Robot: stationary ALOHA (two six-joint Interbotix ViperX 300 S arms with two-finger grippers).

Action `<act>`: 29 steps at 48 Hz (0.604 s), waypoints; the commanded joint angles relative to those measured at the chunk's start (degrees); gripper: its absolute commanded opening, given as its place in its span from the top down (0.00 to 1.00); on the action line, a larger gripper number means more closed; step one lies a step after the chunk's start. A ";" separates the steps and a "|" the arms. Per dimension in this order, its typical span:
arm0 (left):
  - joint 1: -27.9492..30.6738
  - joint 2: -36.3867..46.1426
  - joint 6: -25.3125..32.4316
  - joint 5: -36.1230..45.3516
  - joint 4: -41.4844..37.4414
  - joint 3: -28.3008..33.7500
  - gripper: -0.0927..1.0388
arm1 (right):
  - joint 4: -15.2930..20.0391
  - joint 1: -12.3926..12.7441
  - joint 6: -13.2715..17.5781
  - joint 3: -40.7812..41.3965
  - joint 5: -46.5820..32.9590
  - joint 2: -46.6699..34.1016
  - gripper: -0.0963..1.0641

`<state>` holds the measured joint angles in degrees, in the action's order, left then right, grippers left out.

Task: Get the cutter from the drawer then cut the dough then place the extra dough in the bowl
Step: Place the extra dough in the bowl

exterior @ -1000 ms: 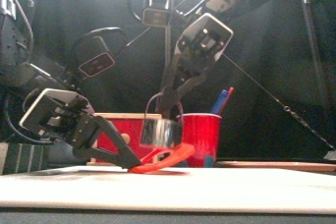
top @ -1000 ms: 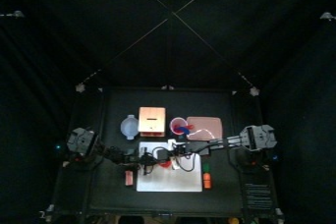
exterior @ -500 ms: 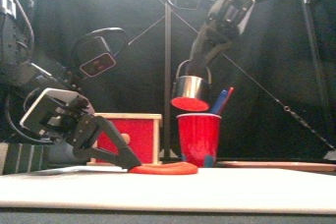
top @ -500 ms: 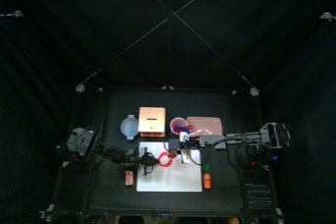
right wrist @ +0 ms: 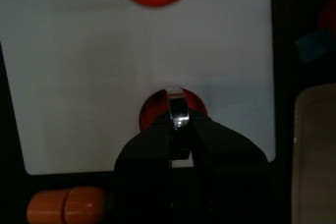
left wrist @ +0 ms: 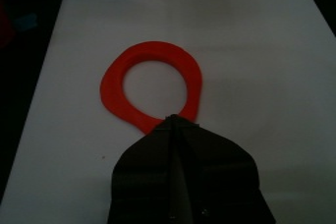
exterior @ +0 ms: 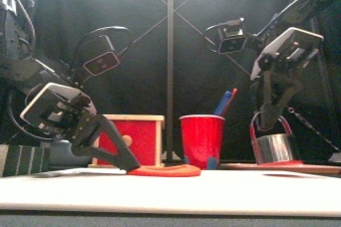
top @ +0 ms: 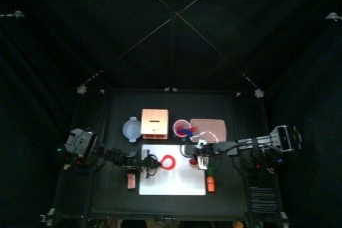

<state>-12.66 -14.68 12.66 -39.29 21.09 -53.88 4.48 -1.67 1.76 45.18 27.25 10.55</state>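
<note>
Black table [top: 120, 102], black curtains all round. 1 white plastic cutting board [top: 181, 180] on front half. L gripper [left wrist: 178, 120] pinched tight on rim of 1 flat red dough ring [left wrist: 155, 83], which lies on board. R gripper [right wrist: 178, 120] clamped on wire handle of 1 round metal cutter [exterior: 273, 147] at board's right, red dough disc [right wrist: 157, 115] inside. Behind: 1 red plastic cup [exterior: 202, 139] w/ 2 toy knives [exterior: 226, 102], and 1 pale wooden box w/ red drawer front [exterior: 134, 136].
</note>
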 commanded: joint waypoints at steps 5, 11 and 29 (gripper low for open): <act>1.14 2.11 0.18 2.29 -0.09 1.23 0.49 | -0.35 -1.41 0.09 -0.18 -1.58 -1.93 0.59; 1.14 2.99 0.97 2.90 -0.09 1.49 0.49 | -0.09 -2.20 0.26 -0.44 -1.58 -2.99 0.55; 1.58 6.77 2.81 3.16 -0.18 1.41 0.49 | -1.76 -3.08 4.39 -1.05 -1.41 -1.41 0.12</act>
<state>-11.43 -9.84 15.29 -35.86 21.09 -53.26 3.69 -4.83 5.27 45.09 26.02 7.12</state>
